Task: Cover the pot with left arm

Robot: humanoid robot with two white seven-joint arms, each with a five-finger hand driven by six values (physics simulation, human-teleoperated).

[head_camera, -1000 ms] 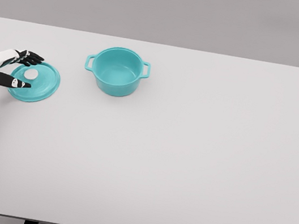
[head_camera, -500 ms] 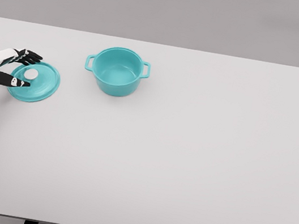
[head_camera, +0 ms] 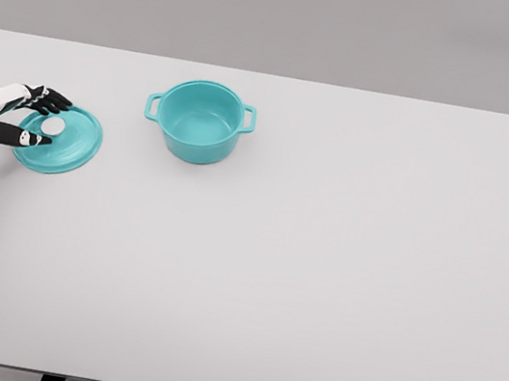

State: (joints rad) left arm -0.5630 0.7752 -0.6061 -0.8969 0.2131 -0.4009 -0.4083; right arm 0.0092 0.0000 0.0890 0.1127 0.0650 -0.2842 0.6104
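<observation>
Head view shows the left hand [head_camera: 27, 118] entering from the left edge of the frame, its white forearm angled slightly upward toward the right. The black fingers [head_camera: 50, 101] reach over the far side of the white knob [head_camera: 53, 126] while the thumb [head_camera: 19, 136] stretches along the near side, so the hand brackets the knob with a gap between; whether it actually touches the knob cannot be told. The teal lid [head_camera: 59, 140] lies on the white table [head_camera: 318, 279] at the left of the frame. The open teal pot [head_camera: 200, 121] stands upright to the upper right of the lid, well apart from it, uncovered.
</observation>
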